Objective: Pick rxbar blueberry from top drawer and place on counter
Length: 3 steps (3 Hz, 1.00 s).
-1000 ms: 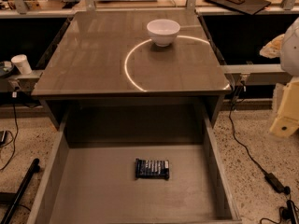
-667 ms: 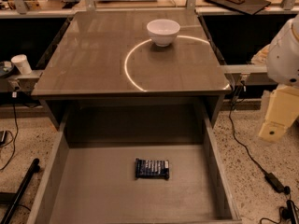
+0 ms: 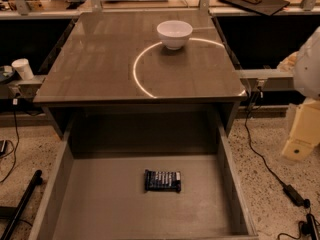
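The rxbar blueberry (image 3: 162, 181), a small dark blue bar with pale lettering, lies flat near the middle of the open top drawer (image 3: 100, 204). The drawer is pulled out toward me below the counter (image 3: 100, 59), a glossy brown-grey top with a bright curved arc line. My gripper (image 3: 300, 136) shows as a cream-coloured part at the right edge, below a white rounded arm part (image 3: 310, 66). It hangs outside the drawer's right wall, over the floor and well apart from the bar.
A white bowl (image 3: 174, 34) stands on the far part of the counter on the arc. A white cup (image 3: 22, 68) sits on a ledge at the left. Cables (image 3: 280, 181) run over the speckled floor at the right. A black pole (image 3: 20, 206) lies at the left.
The arm at the right edge has moved downward, with the cream-coloured part now lower beside the drawer. The bar, bowl and drawer have not moved.
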Tool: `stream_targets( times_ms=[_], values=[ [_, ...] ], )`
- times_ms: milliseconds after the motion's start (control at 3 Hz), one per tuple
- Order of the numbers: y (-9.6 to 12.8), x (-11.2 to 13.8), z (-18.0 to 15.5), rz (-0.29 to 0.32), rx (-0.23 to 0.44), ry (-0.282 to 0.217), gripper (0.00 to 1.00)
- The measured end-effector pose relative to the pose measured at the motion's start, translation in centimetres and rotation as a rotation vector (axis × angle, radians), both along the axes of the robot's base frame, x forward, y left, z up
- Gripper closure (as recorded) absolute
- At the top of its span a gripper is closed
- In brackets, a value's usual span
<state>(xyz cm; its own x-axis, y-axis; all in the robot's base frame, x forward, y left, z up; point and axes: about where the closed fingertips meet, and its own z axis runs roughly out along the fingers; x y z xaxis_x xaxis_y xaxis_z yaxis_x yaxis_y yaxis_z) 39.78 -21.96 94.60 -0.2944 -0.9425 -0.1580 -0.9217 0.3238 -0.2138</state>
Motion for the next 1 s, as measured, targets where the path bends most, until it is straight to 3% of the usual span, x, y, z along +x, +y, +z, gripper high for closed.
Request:
stream_targets(
  times_ms=[333,1000],
  values=[
    [-0.7,-1.6,-0.9,-0.042,0.013,0.0,0.0],
    [1.7,-3.0,-3.2,-0.035,0.082,0.03,0.0]
  ],
)
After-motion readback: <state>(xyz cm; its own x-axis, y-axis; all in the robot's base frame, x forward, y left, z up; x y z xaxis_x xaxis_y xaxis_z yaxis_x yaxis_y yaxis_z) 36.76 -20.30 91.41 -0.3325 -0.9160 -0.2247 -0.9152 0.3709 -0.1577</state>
